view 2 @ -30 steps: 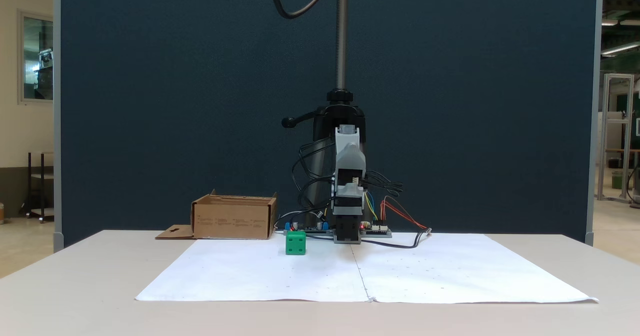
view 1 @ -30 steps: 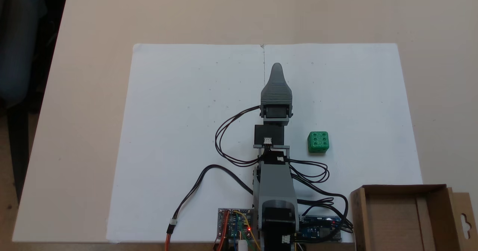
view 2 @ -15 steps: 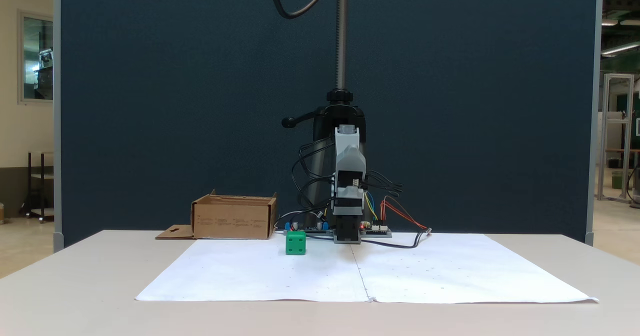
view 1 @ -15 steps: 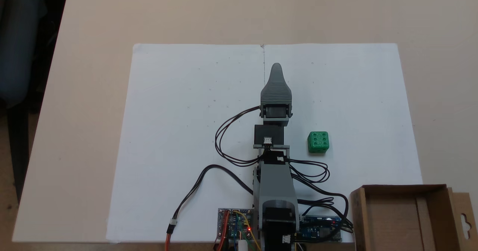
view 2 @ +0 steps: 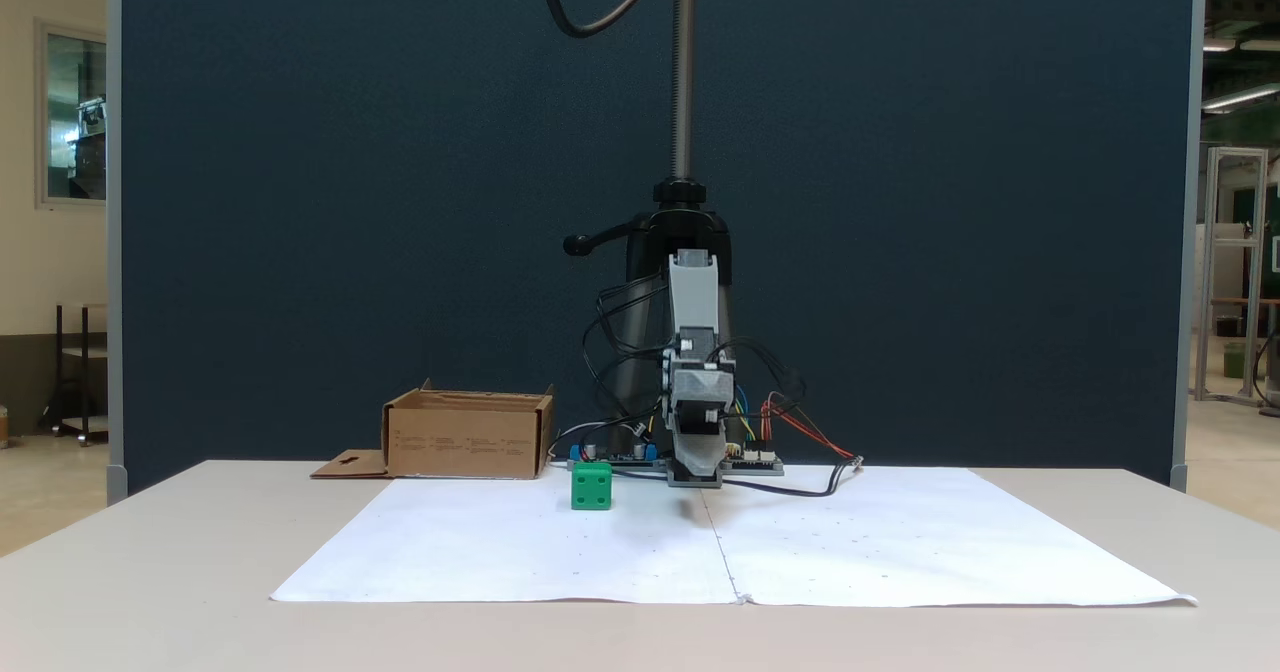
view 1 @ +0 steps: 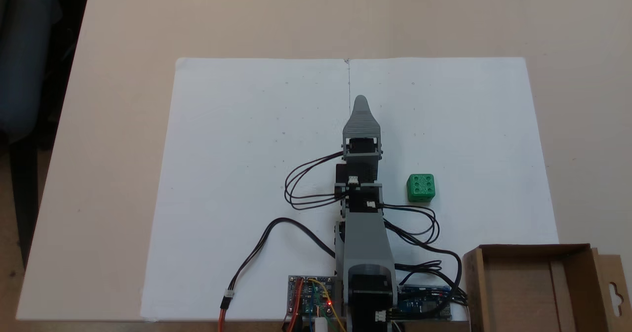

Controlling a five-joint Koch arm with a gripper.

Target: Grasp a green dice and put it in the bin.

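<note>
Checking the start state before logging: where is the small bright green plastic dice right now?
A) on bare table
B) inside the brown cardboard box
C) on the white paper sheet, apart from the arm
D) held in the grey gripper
C: the green dice sits on the white paper sheet, clear of the gripper and outside the cardboard box.

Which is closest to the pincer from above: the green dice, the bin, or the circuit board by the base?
Seen from above, from the pincer:
1. Green dice, lower right on the paper.
2. Circuit board, at the bottom edge.
3. Bin, bottom right corner.

beige table (view 1: 123, 124): white paper sheet (view 1: 237, 164) w/ green dice (view 1: 420, 187); bin (view 1: 533, 287) at corner.
</note>
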